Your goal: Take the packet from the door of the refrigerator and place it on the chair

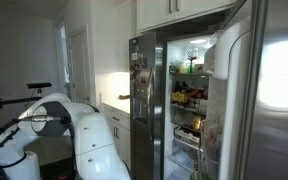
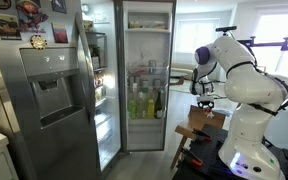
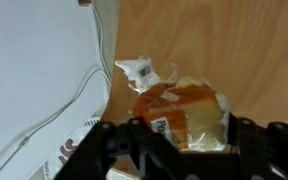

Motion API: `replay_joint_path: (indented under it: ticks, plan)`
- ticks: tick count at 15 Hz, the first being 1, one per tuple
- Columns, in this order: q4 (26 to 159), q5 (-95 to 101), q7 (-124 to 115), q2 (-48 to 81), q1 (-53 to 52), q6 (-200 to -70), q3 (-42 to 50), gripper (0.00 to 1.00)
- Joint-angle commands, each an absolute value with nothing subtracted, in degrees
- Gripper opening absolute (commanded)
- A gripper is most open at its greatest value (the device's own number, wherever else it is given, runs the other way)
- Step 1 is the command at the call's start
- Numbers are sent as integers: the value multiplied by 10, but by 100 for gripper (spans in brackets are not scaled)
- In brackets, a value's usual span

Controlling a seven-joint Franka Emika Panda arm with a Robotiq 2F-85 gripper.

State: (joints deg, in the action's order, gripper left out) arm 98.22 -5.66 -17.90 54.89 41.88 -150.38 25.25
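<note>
In the wrist view my gripper (image 3: 182,135) is shut on the packet (image 3: 184,108), a clear bag with orange and yellow contents and a white label. Both fingers touch its sides. The packet hangs just over the wooden seat of the chair (image 3: 224,40). In an exterior view the gripper (image 2: 202,98) is low over the chair (image 2: 206,122), to the right of the open refrigerator (image 2: 147,75). The door (image 1: 274,90) stands open beside the lit interior of the refrigerator (image 1: 189,90). The door's bins also show in an exterior view (image 2: 100,85).
A narrower steel door with stickers and a dispenser (image 2: 44,90) stands at the near left. A white surface (image 3: 34,80) with a white cable (image 3: 79,85) lies left of the chair seat. White cabinets (image 1: 174,12) sit above the refrigerator.
</note>
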Motion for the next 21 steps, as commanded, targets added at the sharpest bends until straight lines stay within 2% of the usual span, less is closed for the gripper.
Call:
replay_joint_path:
  ticks: [1,21]
  plan:
    - [962,-62,-153,567,430,-1499,240,36]
    - [870,-60,-158,696,427,-1526,240,36]
